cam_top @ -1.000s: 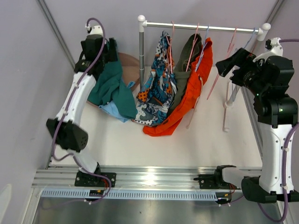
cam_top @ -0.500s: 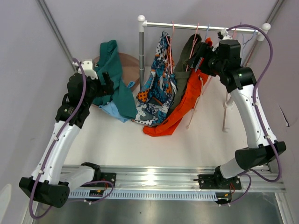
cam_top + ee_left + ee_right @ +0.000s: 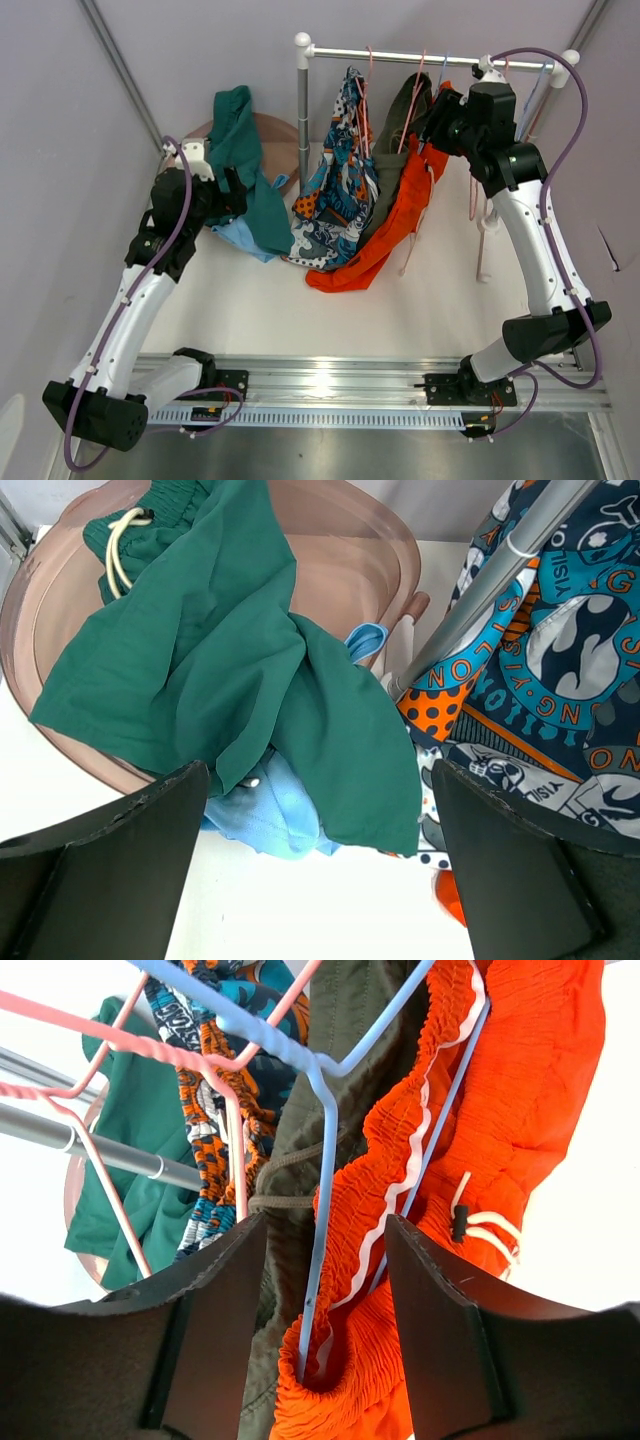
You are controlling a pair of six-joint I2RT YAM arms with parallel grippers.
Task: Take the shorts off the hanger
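The left jaws are spread wide and hold nothing. They hang well above the teal shorts (image 3: 230, 660), which lie crumpled half in the brown tub (image 3: 340, 550) and half over its rim onto the counter (image 3: 300, 310). The light blue shorts (image 3: 285, 815) poke out from under them on the counter. A second ago the teal pair already lay below these open jaws at the tub. Since then the left arm (image 3: 140, 290) has dropped back and low, creeping a little nearer the heap over the last half second. The right arm (image 3: 540, 240), which stood off by the right post a second ago, has swung in to the rail (image 3: 430, 53) and slightly downward. Its jaws are also spread, one on each side of the blue hanger (image 3: 320, 1160) and the gathered waistband of the orange shorts (image 3: 520, 1100), without pinching either. The orange pair still hangs from that hanger, its lower end resting on the counter. The olive shorts (image 3: 285, 1220) hang touching it on the left, by a pink hanger (image 3: 235, 1130). The print shorts (image 3: 340, 190) hang beyond those, near the rack's left post. None of the three hanging pairs has shifted.
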